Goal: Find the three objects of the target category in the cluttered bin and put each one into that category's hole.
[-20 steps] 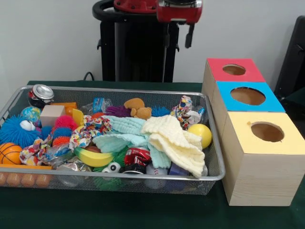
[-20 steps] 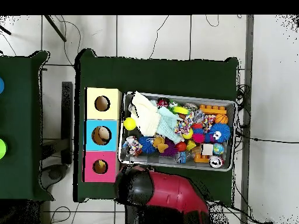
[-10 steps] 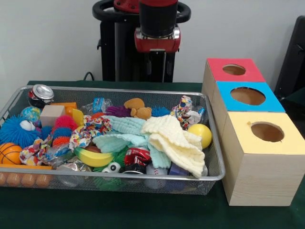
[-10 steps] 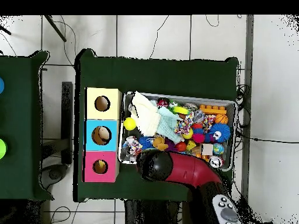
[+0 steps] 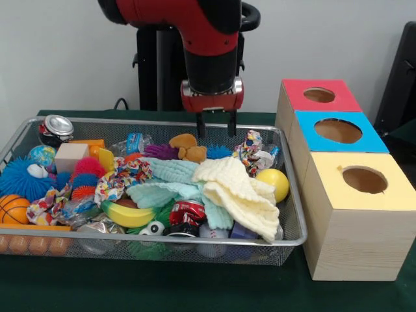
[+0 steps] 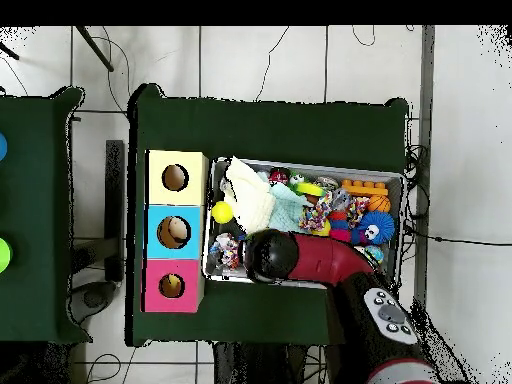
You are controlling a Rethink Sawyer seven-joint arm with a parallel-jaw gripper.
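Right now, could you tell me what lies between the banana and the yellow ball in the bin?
In the front view, a crushed red can and the pale yellow cloth lie between the banana and the yellow ball.

Wire-mesh metal bin [image 5: 289, 224]; knitted cloth [image 5: 237, 192]; bare-wood boxes [image 5: 354, 244].

You have a wire-mesh bin [image 5: 294, 242] on the green table [image 5: 195, 292], heaped with toys, two cloths, a banana, balls and cans. Just right of it stand three wooden boxes in a row, touching: red-topped [image 5: 320, 95] far, blue-topped [image 5: 338, 130] in the middle, yellow-topped [image 5: 364, 180] near. Each top has one round hole.
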